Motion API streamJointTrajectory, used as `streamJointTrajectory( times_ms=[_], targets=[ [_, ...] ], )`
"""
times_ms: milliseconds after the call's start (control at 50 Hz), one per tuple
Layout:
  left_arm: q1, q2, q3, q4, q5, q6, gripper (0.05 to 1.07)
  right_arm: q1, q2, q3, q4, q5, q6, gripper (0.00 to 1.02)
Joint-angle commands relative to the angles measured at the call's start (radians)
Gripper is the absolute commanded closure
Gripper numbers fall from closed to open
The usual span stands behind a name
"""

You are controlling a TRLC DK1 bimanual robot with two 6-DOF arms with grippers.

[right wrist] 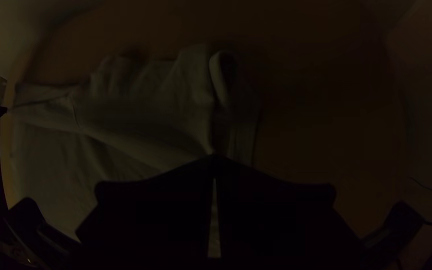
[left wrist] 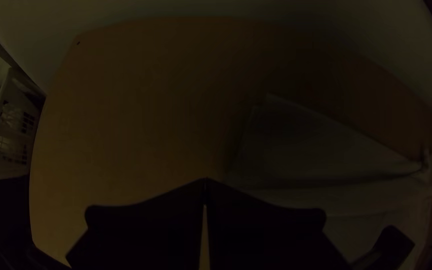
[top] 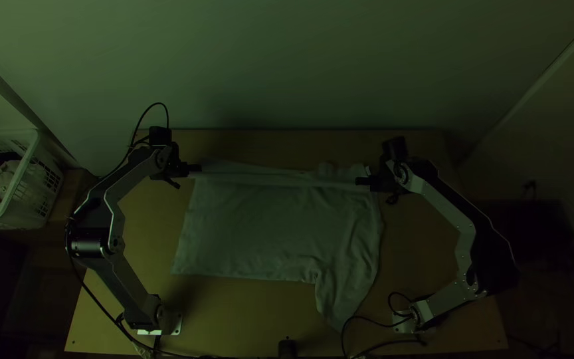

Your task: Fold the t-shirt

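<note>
T-shirt (top: 260,229) lies wrinkly on the wooden worktop (top: 137,246), left claw (top: 198,168) and right claw (top: 360,181) pinching its straight ridge (top: 280,180); the right wrist view shows a round cloth curl (right wrist: 217,75).

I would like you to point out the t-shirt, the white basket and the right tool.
T-shirt (top: 267,226): top view, middle of its body.
White basket (top: 34,191): top view, its side wall.
Right tool (right wrist: 214,158): right wrist view, where its fingertips meet.
</note>
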Motion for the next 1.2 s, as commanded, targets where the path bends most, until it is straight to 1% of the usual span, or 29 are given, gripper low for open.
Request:
streamJointTrajectory(
  times_ms=[0,80,100,120,140,160,180,200,220,240,260,280,420,460,600,680,780,1000,1100,1180],
  targets=[
    [0.0,-0.047,-0.055,0.018,0.002,0.015,1.04,0.004,-0.043,-0.064,0.024,0.017,-0.018,1.0],
    [0.0,-0.053,-0.08,0.039,0.002,0.017,1.03,0.003,-0.051,-0.093,0.058,0.017,-0.023,1.0],
    [0.0,-0.056,-0.083,0.041,0.004,0.017,0.99,0.003,-0.051,-0.098,0.067,0.017,-0.025,1.0],
    [0.0,-0.059,-0.088,0.042,0.004,0.017,0.91,0.001,-0.051,-0.099,0.068,0.017,-0.025,0.96],
    [0.0,-0.061,-0.094,0.044,0.004,0.017,0.79,0.0,-0.051,-0.099,0.068,0.017,-0.023,0.88],
    [0.0,-0.062,-0.097,0.045,0.004,0.017,0.64,-0.002,-0.051,-0.101,0.068,0.017,-0.02,0.76],
    [0.0,-0.062,-0.098,0.045,0.002,0.017,0.51,-0.004,-0.051,-0.102,0.067,0.015,-0.017,0.61],
    [0.0,-0.062,-0.097,0.038,0.002,0.017,0.38,-0.007,-0.051,-0.107,0.067,0.017,-0.009,0.44],
    [-0.002,-0.062,-0.095,0.033,0.002,0.02,0.29,-0.008,-0.052,-0.109,0.064,0.017,0.0,0.25],
    [-0.004,-0.062,-0.095,0.03,0.002,0.021,0.21,-0.008,-0.052,-0.11,0.058,0.018,0.009,0.09],
    [-0.004,-0.064,-0.095,0.03,0.002,0.021,0.14,-0.011,-0.054,-0.109,0.051,0.018,0.014,0.03],
    [-0.002,-0.064,-0.094,0.03,0.002,0.02,0.1,-0.013,-0.055,-0.107,0.045,0.018,0.014,0.04],
    [0.001,-0.102,-0.088,0.007,0.013,0.021,0.1,-0.017,-0.106,-0.115,0.021,0.018,0.018,0.04],
    [0.004,-0.121,-0.091,0.007,0.031,0.021,0.1,-0.017,-0.121,-0.116,0.008,0.018,0.02,0.04],
    [0.009,-0.187,-0.097,-0.016,0.066,0.021,0.1,-0.019,-0.19,-0.122,-0.056,0.018,0.04,0.04],
    [0.009,-0.214,-0.092,-0.074,0.102,0.032,0.1,-0.017,-0.243,-0.135,-0.093,0.017,0.061,0.04],
    [0.006,-0.266,-0.105,-0.13,0.105,0.052,0.1,-0.013,-0.31,-0.156,-0.127,0.017,0.081,0.04],
    [0.003,-0.42,-0.2,-0.179,0.105,0.106,0.1,0.027,-0.447,-0.204,-0.223,0.015,0.106,0.04],
    [-0.002,-0.481,-0.241,-0.238,0.103,0.115,0.1,0.062,-0.509,-0.248,-0.254,0.015,0.149,0.04],
    [-0.004,-0.521,-0.269,-0.307,0.103,0.132,0.1,0.113,-0.552,-0.288,-0.283,0.005,0.179,0.04]
  ],
)
